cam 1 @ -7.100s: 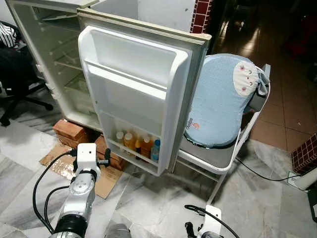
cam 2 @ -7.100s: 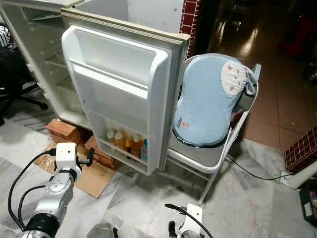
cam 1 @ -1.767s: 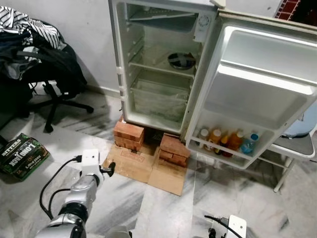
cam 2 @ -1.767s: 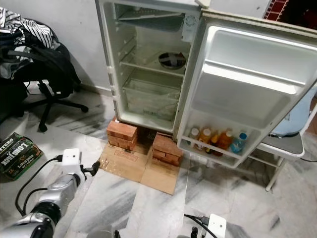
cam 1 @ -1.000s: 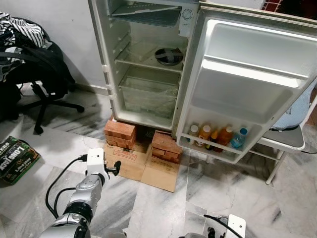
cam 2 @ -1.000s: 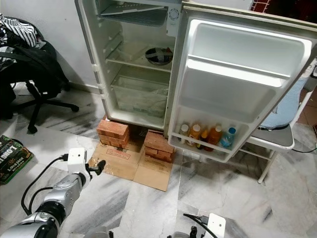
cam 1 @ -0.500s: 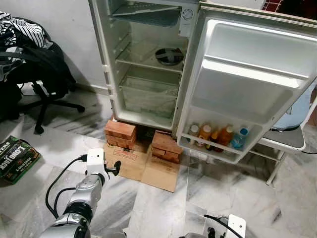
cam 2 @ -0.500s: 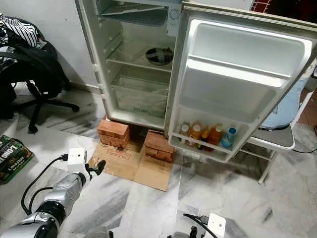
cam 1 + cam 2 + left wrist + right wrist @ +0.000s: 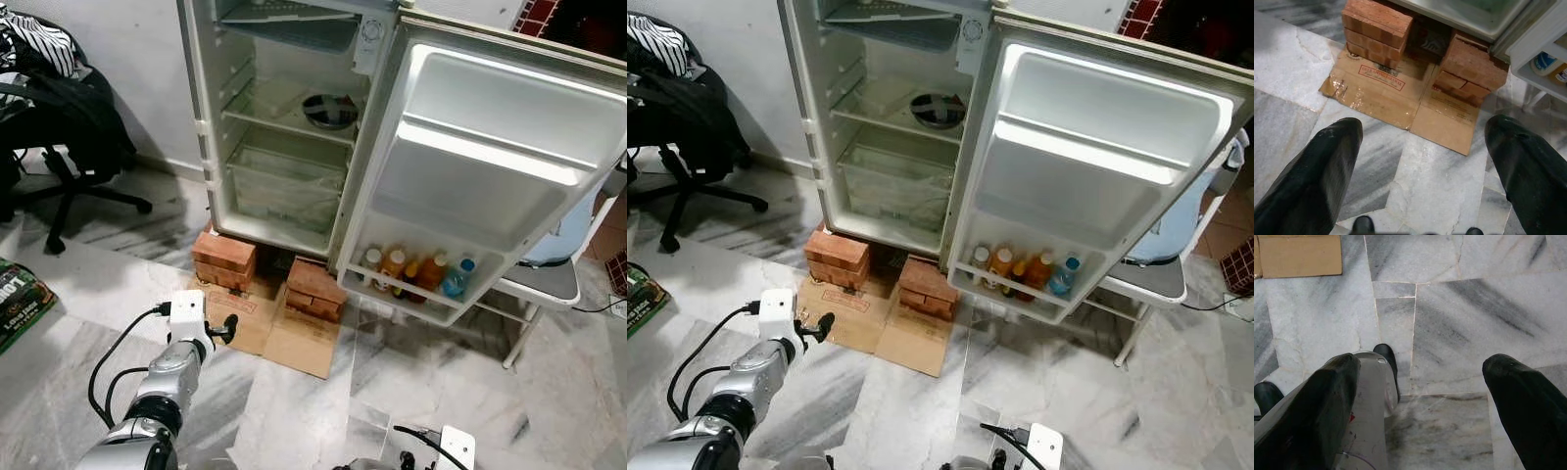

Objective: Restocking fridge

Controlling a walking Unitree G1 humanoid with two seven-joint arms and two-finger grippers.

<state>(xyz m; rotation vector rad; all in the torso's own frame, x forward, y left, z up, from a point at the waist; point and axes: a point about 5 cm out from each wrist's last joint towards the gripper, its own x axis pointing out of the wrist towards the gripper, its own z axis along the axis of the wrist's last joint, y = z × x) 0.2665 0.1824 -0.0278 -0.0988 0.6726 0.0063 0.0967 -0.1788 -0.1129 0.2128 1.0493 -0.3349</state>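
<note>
Fridge (image 9: 294, 127) ahead of spread, empty left gripper (image 9: 1420, 161), door wide, bottles (image 9: 416, 274) racked low, shelves nearly bare; right gripper (image 9: 1420, 396) likewise agape, empty; restocking barely begun.

Grey-veined marble floor (image 9: 323, 401), tiled. At twelve o'clock, two stacks of red bricks (image 9: 223, 258) (image 9: 314, 288) side by side, carrying the open fridge (image 9: 284, 127). Flattened cardboard (image 9: 294, 343) spread just below the bricks, toward six o'clock. At nine o'clock, a green printed box (image 9: 14, 302) cut by the edge; at ten o'clock, black office chair (image 9: 73, 147) legs. At three o'clock, white chair frame (image 9: 534, 304) legs beside the door.
</note>
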